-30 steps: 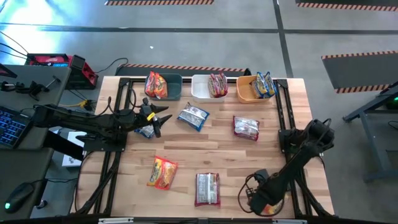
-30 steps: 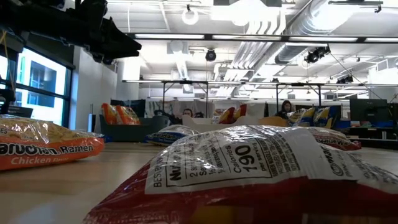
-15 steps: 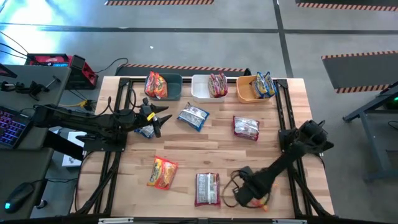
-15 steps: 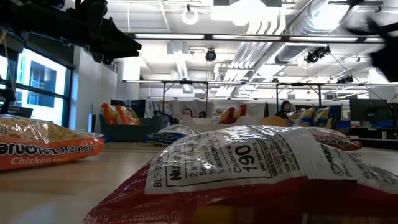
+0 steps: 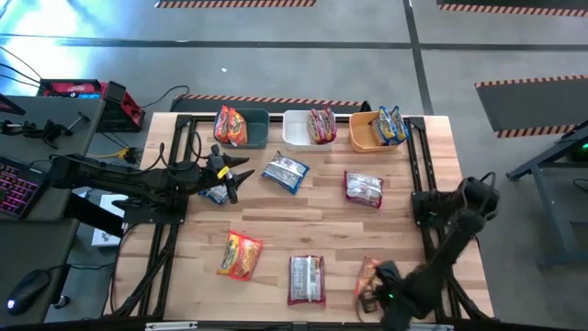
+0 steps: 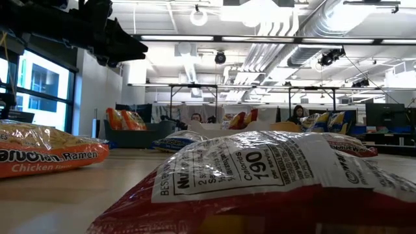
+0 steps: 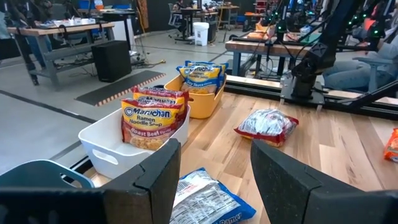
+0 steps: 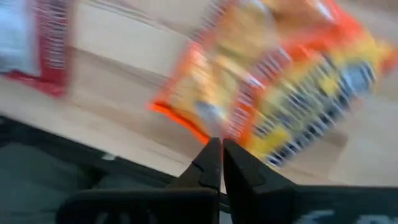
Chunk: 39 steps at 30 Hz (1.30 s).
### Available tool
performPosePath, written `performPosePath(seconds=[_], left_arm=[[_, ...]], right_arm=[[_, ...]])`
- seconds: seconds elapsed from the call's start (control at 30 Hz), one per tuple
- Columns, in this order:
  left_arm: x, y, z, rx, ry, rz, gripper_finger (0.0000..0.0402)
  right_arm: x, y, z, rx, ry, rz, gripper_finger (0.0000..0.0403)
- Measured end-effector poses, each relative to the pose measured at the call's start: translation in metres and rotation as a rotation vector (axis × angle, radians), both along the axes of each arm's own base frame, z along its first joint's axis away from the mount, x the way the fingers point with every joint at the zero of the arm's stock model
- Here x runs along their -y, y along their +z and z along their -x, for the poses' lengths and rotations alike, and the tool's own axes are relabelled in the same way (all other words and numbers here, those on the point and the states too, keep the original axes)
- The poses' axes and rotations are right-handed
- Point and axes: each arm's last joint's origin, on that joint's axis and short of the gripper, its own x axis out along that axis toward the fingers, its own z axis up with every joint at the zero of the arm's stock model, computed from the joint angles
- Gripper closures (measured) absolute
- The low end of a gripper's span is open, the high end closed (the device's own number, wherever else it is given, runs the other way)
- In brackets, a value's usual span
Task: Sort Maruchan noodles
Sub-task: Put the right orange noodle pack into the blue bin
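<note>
One crinkly orange-red noodle packet [image 8: 280, 93] hangs from right gripper [image 8: 216, 152].

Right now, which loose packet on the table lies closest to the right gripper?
The orange-red packet at the table's near right edge, right against the shut right gripper; the other loose orange-red packet lies far left.

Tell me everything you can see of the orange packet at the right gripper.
The orange packet is a crinkly plastic noodle pack, orange-red with yellow and dark print. It lies on the wooden table near the front edge, right of the white-maroon packet. The right gripper, fingers shut, is at its edge; whether it pinches the wrapper is unclear.
</note>
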Motion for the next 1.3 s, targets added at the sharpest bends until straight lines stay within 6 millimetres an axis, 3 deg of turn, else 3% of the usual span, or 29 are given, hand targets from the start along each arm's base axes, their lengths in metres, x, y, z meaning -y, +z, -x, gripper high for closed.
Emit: performPosePath(seconds=[0.17,0.47,0.63,0.8,0.97,1.1,1.3], left_arm=[[0.0,0.001,0.0,0.007,-0.001,0.0,0.0218],[0.001,0.003,-0.001,0.032,-0.027,0.004,0.0218],[0.001,0.003,-0.001,0.034,-0.028,0.008,0.0218],[0.001,0.004,-0.001,0.041,-0.042,0.013,0.0218],[0.001,0.004,-0.001,0.044,-0.041,0.016,0.0218],[0.002,0.004,-0.002,0.056,-0.072,0.032,0.0218],[-0.002,0.001,-0.011,0.084,-0.196,0.08,0.0218]], right_arm=[[-0.002,-0.017,0.009,-0.112,-0.024,-0.098,0.0353],[-0.001,-0.018,0.024,-0.201,-0.029,-0.043,0.0185],[0.004,-0.033,0.029,-0.134,-0.024,0.018,0.0148],[0.009,-0.059,0.026,-0.033,-0.043,-0.047,0.0152],[0.015,-0.06,0.021,0.078,-0.041,0.067,0.0182],[0.018,-0.047,0.017,0.133,-0.021,0.178,0.0241],[0.036,-0.038,0.005,0.114,0.068,0.367,0.0374]])
